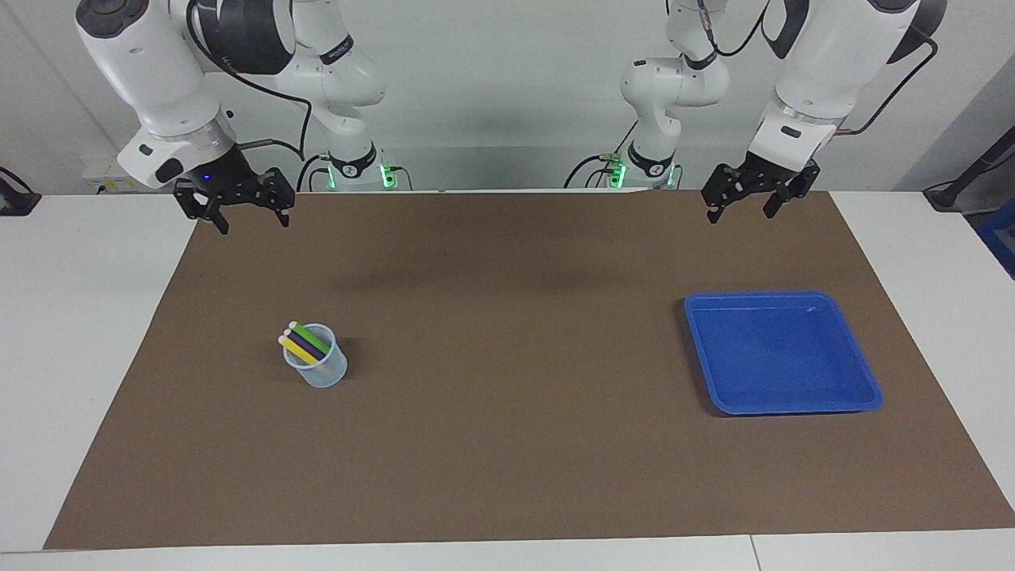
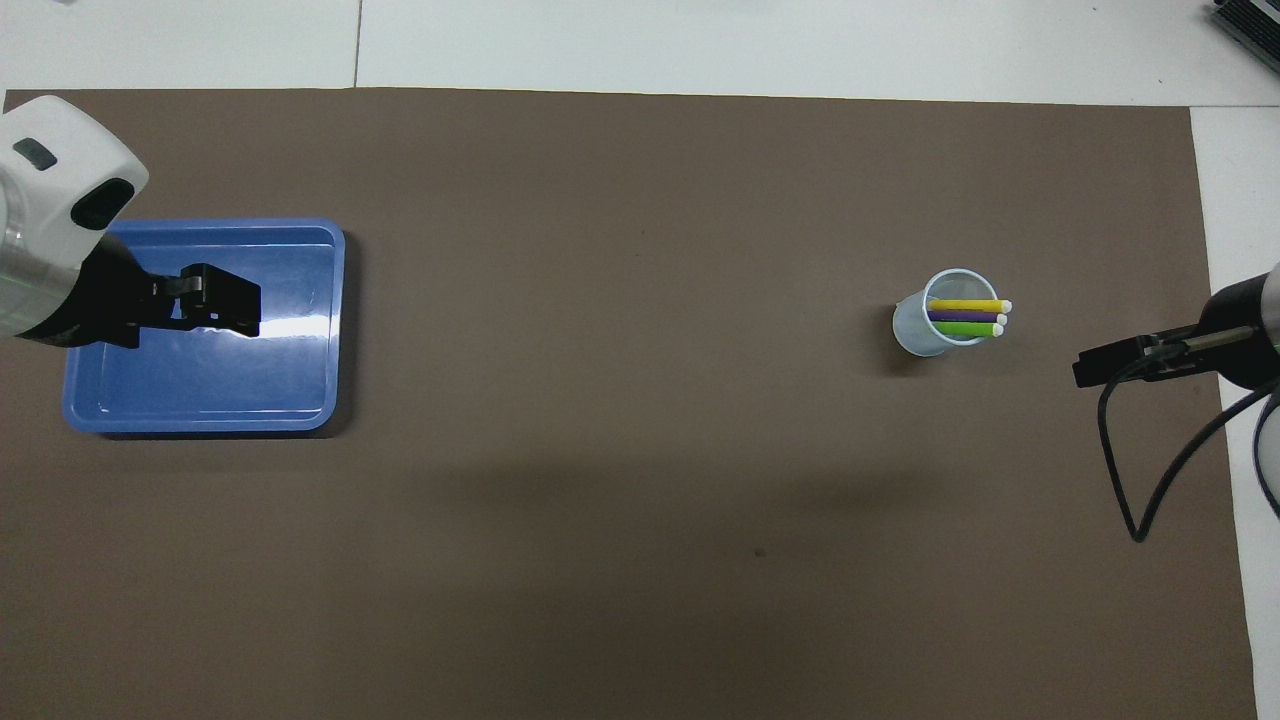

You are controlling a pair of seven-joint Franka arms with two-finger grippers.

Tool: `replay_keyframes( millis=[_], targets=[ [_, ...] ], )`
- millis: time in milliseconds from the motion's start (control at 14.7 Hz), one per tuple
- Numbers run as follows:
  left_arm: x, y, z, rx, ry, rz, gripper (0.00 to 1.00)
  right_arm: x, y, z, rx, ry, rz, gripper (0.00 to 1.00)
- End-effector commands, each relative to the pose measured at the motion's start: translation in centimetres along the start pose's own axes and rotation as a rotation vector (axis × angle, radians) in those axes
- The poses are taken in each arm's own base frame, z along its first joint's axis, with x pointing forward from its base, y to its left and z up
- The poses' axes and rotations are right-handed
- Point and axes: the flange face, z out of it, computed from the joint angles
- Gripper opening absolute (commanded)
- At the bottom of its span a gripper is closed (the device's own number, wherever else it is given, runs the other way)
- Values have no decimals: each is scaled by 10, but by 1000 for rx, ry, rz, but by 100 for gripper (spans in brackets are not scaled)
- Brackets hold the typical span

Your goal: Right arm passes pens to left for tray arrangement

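White desk (image 1: 71, 333) with a big brown mat (image 1: 507, 444) covering most of it, plain white wall at the robots' end.

Right arm (image 1: 151, 87): elbow high, wrist angled down, right claw (image 1: 252, 222) up in the air over the mat's edge nearest the robots, at its own end of the desk. Fingers spread, holding nothing. In the overhead view only its black tip (image 2: 1110, 365) shows, with a black cable looping below it.

Left arm (image 1: 825, 63): same sort of pose, wrist tilted down, left claw (image 1: 741, 208) in the air over the mat's edge nearest the robots. Fingers spread, empty. From overhead it overlaps the tray (image 2: 300, 400), but the facing view shows it raised well clear of it.

Pens (image 1: 303, 344): green, purple, yellow, all three leaning in a small translucent cup (image 1: 323, 376) toward the right arm's end, pale ends sticking out over the rim. Cup is upright on the mat.

Blue tray (image 1: 860, 400) sits flat on the mat toward the left arm's end, well apart from the cup, nothing in it.

Green indicator lights glow at both arm bases. Dark collar band on each arm carries lettering, too small to read.
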Motion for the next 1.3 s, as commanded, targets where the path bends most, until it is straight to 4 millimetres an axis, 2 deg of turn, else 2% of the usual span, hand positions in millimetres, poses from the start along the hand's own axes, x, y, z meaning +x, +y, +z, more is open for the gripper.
replay_keyframes(
  millis=[0,341,955,1228],
  targets=[
    [-6,0,-3,0,9,6,100,-6,-2,-3,-6,-4,17,100],
    [-6,-6,-3,4,5,-7,100,-6,-3,-4,-6,-2,15,100],
    [-11,2,0,5,-18,-31,100,-6,-1,-4,-11,-1,17,100],
    [-26,28,10,4,-24,-171,100,-5,3,-5,-24,6,8,100]
  ],
)
